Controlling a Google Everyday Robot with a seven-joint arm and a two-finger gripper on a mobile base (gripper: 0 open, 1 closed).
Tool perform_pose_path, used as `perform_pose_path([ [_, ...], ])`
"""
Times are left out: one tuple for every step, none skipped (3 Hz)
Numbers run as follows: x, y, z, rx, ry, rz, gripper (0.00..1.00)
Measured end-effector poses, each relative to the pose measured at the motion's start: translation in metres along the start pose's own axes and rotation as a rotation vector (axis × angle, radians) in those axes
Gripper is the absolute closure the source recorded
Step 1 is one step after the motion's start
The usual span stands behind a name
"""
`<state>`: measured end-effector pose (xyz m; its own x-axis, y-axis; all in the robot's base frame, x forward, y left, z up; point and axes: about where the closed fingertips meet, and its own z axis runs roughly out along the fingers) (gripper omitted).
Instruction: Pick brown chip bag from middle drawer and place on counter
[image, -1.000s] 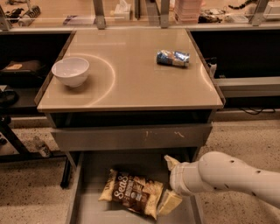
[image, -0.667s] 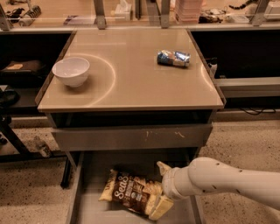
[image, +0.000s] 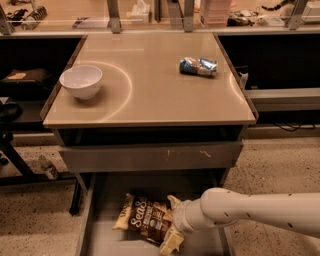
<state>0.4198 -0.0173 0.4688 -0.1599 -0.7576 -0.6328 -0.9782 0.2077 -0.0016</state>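
The brown chip bag (image: 142, 219) lies in the open middle drawer (image: 102, 240), its right end hidden behind the gripper (image: 172, 222); the drawer's near part is cut off at the bottom edge. The white arm reaches in low from the right, running out of view at its far end. The jaws stand wide apart, holding nothing, with one tan finger (image: 171, 243) nearer the camera and the other beyond, the bag's right end between them. Whether either finger touches the bag cannot be told. Above and beyond the jaws, the counter (image: 160, 100) carries a white bowl (image: 81, 81) at left and a blue-and-white packet (image: 198, 66) at right.
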Motion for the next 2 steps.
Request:
perform_pose_path([
  [-0.006,-0.004,0.028,-0.018,-0.034,0.001,0.0],
  [-0.008,-0.01,0.05,-0.023,-0.06,0.003,0.0],
])
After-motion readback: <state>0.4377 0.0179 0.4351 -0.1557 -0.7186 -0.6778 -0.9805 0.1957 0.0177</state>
